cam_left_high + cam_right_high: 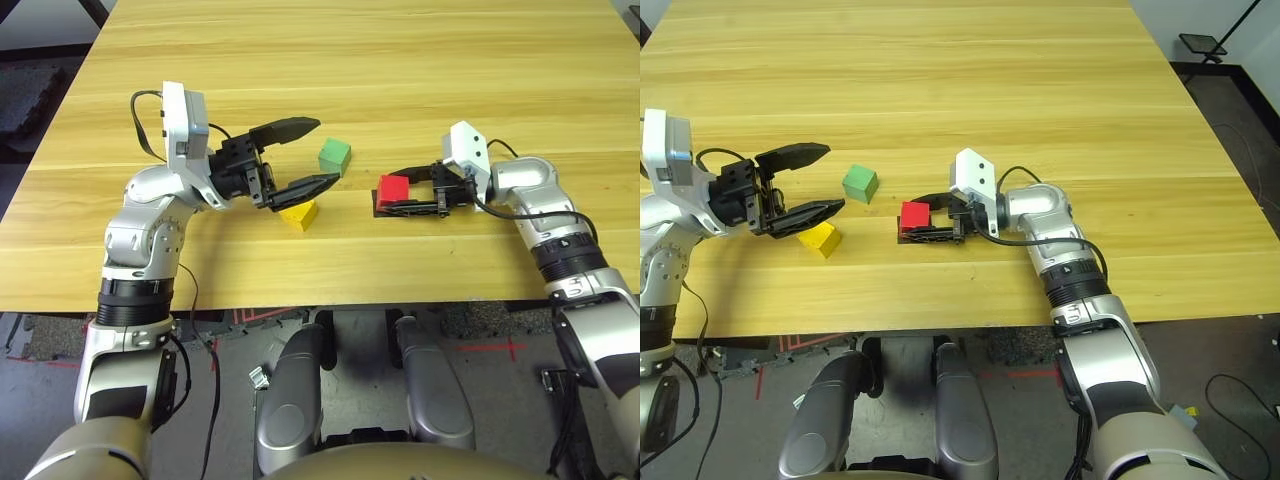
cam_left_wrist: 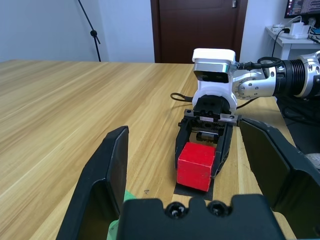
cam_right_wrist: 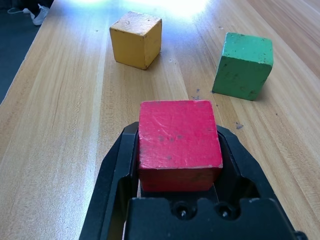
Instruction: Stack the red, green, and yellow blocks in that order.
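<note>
Wooden tabletop (image 1: 400, 60), light grain, carries all three blocks. Right hand (image 1: 392, 193) is clenched on the red block (image 1: 393, 189), low over a flat black patch (image 1: 382, 210) (contact with the patch unclear). Left hand (image 1: 312, 155) hangs released, fingers spread wide, pointing toward the right one. Yellow block (image 1: 301, 214) sits just under its lower finger, tilted corner-on. Green block (image 1: 335, 156) rests on the wood near the upper fingertip, between the two hands, apart from red.
</note>
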